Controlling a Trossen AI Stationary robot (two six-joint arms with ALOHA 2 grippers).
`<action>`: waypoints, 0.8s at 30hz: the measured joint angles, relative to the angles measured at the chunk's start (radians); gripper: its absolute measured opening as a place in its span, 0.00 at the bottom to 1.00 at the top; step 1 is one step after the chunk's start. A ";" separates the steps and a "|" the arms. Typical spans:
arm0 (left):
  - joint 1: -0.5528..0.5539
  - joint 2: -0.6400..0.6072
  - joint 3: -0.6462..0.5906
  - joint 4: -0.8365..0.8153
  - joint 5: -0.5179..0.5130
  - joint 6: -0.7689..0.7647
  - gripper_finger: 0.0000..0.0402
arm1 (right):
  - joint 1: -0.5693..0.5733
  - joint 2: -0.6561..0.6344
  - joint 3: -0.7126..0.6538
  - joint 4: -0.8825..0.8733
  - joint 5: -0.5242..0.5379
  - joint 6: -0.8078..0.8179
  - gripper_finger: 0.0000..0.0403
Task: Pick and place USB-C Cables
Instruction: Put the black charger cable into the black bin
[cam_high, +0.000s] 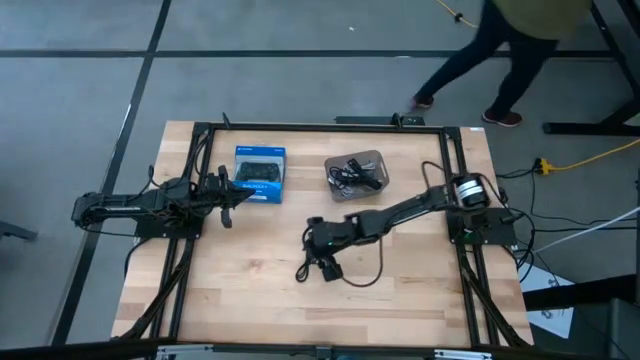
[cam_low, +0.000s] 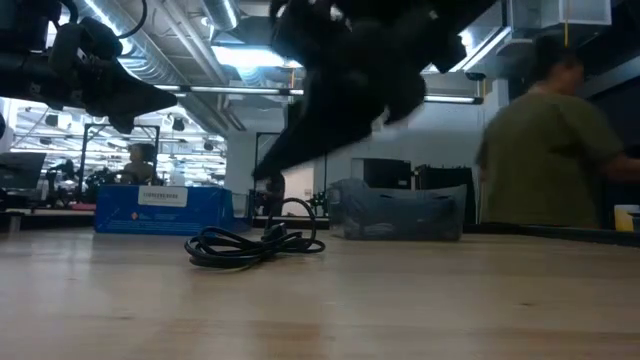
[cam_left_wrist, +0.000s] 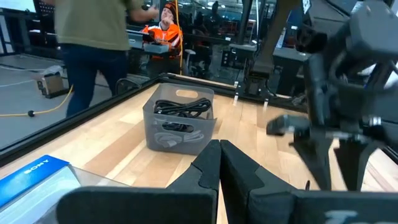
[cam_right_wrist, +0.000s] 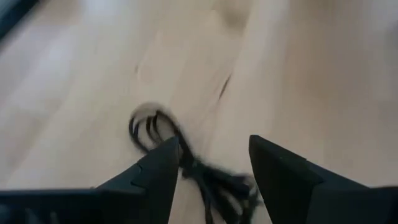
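The right gripper (cam_high: 322, 262) hangs above the light wooden table (cam_high: 250, 290), fingers (cam_right_wrist: 158, 171) parted wide and holding nothing. A loose black USB-C cable (cam_right_wrist: 186, 163) lies flat on the wood directly below and between those fingers, one looped end reaching just past the tips; the low view shows it resting on the table (cam_low: 255, 245). Beyond the right gripper, well apart, stands a grey plastic bin (cam_high: 355, 175) with more black coiled cables (cam_left_wrist: 181, 109) inside. The left gripper (cam_high: 226, 205) waits at the table's left side, fingers (cam_left_wrist: 208, 165) pressed together, empty, with a blue cardboard box (cam_high: 260, 173) just beside it. A person (cam_low: 540, 150) stands beyond the table.
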 joint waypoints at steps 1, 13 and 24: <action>0.000 0.000 0.000 0.000 0.000 0.001 0.00 | 0.003 0.021 0.022 -0.023 -0.001 -0.006 0.50; 0.000 0.000 0.000 0.000 0.000 0.001 0.00 | 0.003 0.147 0.086 -0.163 0.061 -0.074 0.50; 0.000 0.000 0.000 0.000 0.000 0.002 0.00 | 0.005 0.149 0.081 -0.164 0.174 0.102 0.14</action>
